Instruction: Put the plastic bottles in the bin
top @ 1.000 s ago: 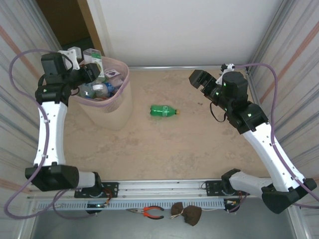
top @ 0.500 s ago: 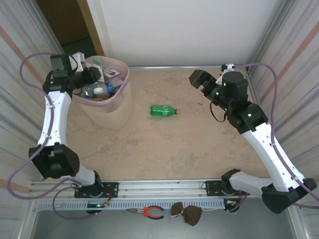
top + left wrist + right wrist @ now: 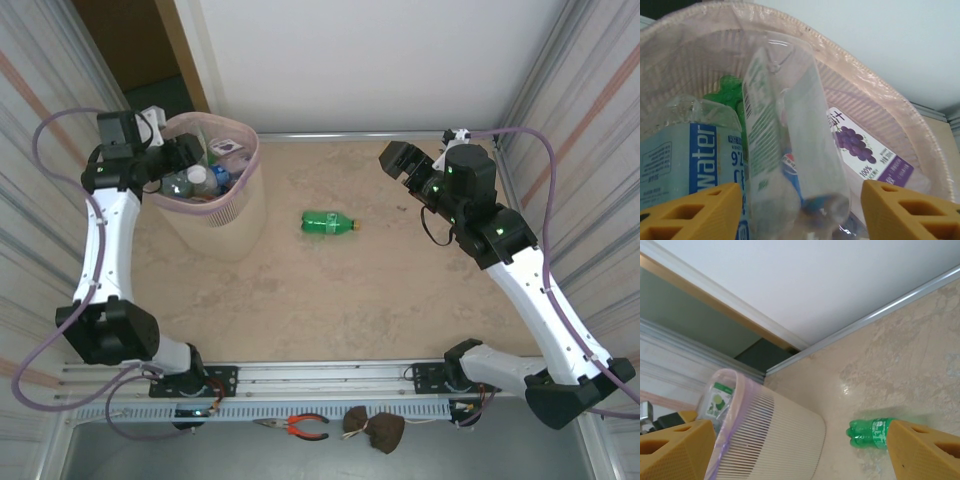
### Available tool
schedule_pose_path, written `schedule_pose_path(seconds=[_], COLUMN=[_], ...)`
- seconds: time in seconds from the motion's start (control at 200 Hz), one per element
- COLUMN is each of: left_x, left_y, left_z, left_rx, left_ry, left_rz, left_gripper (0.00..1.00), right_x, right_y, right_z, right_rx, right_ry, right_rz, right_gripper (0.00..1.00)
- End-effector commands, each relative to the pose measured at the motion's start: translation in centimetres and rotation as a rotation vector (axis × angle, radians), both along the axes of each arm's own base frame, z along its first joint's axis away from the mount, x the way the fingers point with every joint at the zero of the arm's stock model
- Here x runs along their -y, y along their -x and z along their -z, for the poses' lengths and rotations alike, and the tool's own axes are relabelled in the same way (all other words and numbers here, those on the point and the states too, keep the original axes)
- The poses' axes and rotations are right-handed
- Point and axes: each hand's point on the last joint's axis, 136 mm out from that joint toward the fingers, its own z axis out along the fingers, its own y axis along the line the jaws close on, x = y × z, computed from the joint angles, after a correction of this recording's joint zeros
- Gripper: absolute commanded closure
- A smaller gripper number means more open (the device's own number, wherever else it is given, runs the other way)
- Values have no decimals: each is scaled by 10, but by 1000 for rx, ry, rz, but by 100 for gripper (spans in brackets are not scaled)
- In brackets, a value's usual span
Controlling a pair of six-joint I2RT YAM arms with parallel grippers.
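Eased back over the one bin (image 3: pixel 230 225) with left gripper (image 3: pixel 800 186), now parted off one clear bottle (image 3: pixel 790 125). Holds right gripper (image 3: pixel 801 432) wide, empty. Leaves one green bottle (image 3: pixel 327 223) on table (image 3: pixel 380 290).

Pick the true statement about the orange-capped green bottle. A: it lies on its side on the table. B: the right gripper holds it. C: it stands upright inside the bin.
A: the green bottle lies flat on the table, apart from the bin and the right gripper.
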Motion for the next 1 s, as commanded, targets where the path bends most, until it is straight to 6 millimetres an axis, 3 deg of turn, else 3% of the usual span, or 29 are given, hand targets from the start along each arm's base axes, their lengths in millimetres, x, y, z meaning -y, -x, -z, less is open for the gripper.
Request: schedule_pose_path(seconds=[0.0,0.135,0.331,0.451,0.626,0.792,0.997], left_x=[-3,0,21,27,4,-10,0], left_y=[15,15,-1,-16,-35,-39,-45], left_z=[-25,-40,-51,-40,-14,7,35], left_rx=[49,90,108,69,-25,-97,-161], left_ry=[-15,-21,-22,-50,-164,-227,-167], left_rz=[-19,3,102,120,43,-2,48], left_gripper=[33,35,55,59,69,80,82], right_x=[5,5,6,6,8,10,8], right_y=[5,5,5,6,8,9,8], right_z=[-2,-2,-2,-3,-2,0,2], right_rx=[8,8,11,12,9,6,0], right_ry=[-2,-4,-4,-6,-2,-1,-3], right_rz=[1,1,5,6,10,18,12], right_gripper=[12,12,12,12,12,12,12])
